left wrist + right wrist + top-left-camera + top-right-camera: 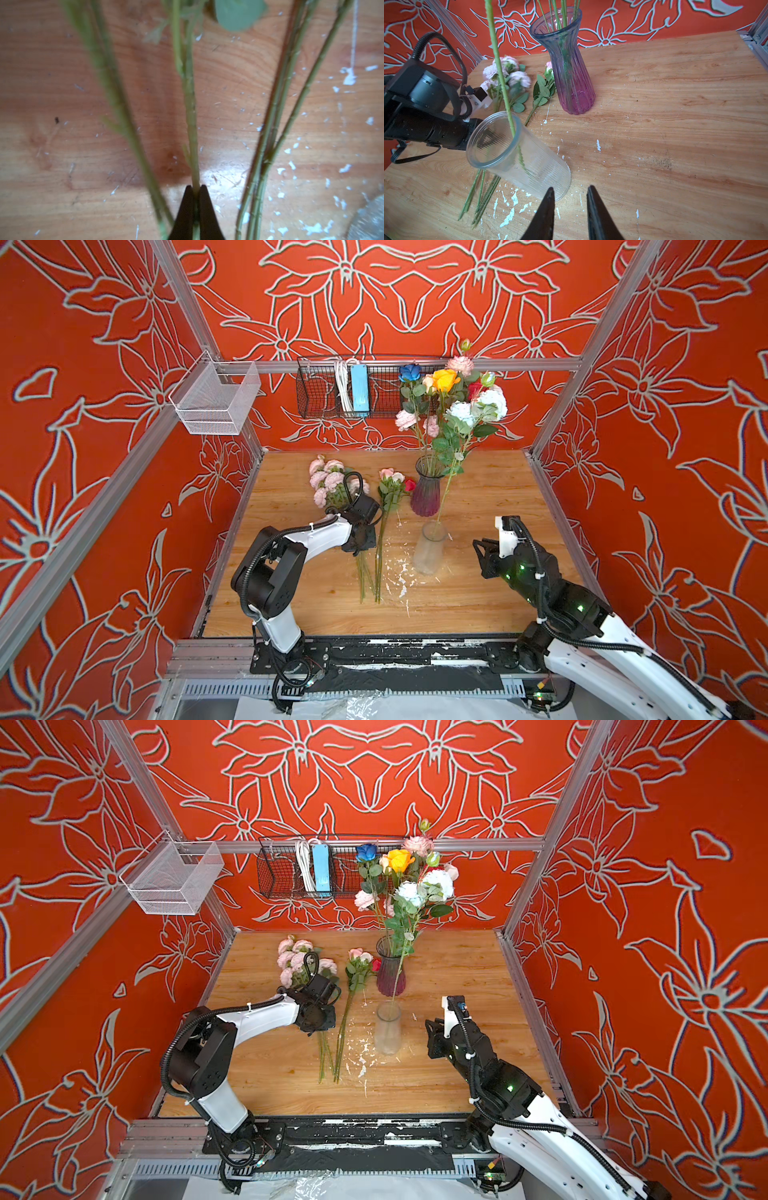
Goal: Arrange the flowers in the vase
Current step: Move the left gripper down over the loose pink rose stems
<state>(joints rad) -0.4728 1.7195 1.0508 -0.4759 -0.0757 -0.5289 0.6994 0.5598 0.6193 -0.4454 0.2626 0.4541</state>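
Flowers are kinda split up at the moment. A pale pink bunch is laid flat on the wooden table toward the left. One green stem from it is pinched tight between the jaws of the left gripper, as seen in the wrist view. Other stems are lying close on both sides, so they could easily get snagged and dragged along once a lift is made. The grip looks to be taken about halfway down the stem, so the head might droop and swing around.

Just to the right, a smaller loose bunch is lying with its red bud right by the purple vase, where most blooms are already stood. A clear vase with one tall leaning stem is set in front of that. It looks light, so it could be tipped by one careless bump.

Furthest right, the right gripper is held well above the table beside that vase, jaws apart, nothing gripped.
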